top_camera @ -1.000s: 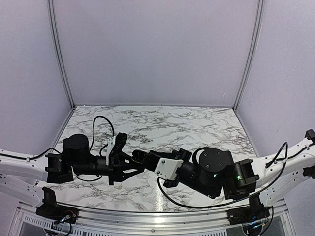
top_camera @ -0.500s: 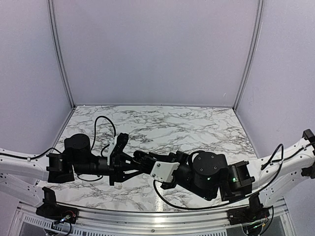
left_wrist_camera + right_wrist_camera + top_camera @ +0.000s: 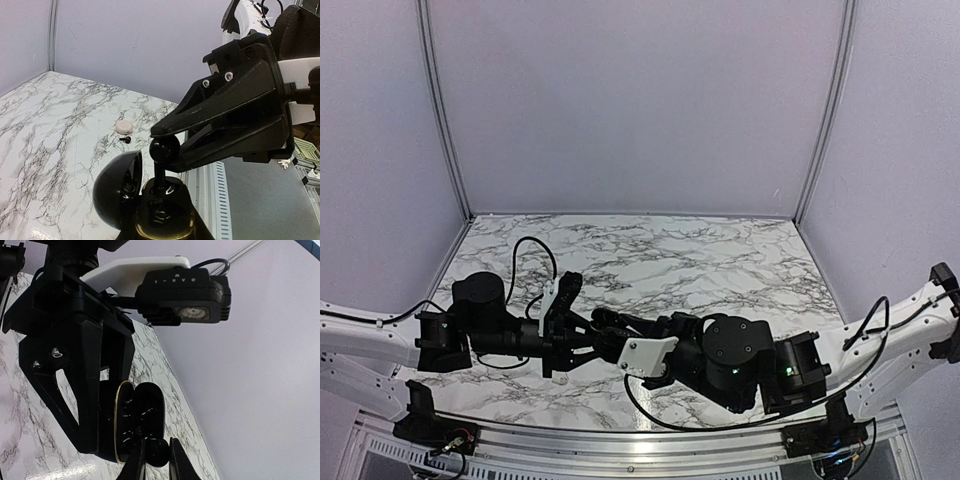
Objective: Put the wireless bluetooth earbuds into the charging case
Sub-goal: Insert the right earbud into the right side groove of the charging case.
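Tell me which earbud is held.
The earbud pinched in the right gripper above the open black case; the other earbud lies loose on the marble near a cream disc.

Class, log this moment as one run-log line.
left tool: shut on open black charging case | right tool: shut on earbud, stem into case | table: second earbud beside cream round object

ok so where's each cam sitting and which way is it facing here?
Top: fixed above and behind the robot, looking down on the table; left arm and right arm show, left gripper and right gripper meeting.
Left wrist: looks across the open black case at the right gripper; own gripper hardly shows.
Right wrist: looks past its own fingertips at the left gripper.
Shared: both wrist views show the case and the pinched earbud.
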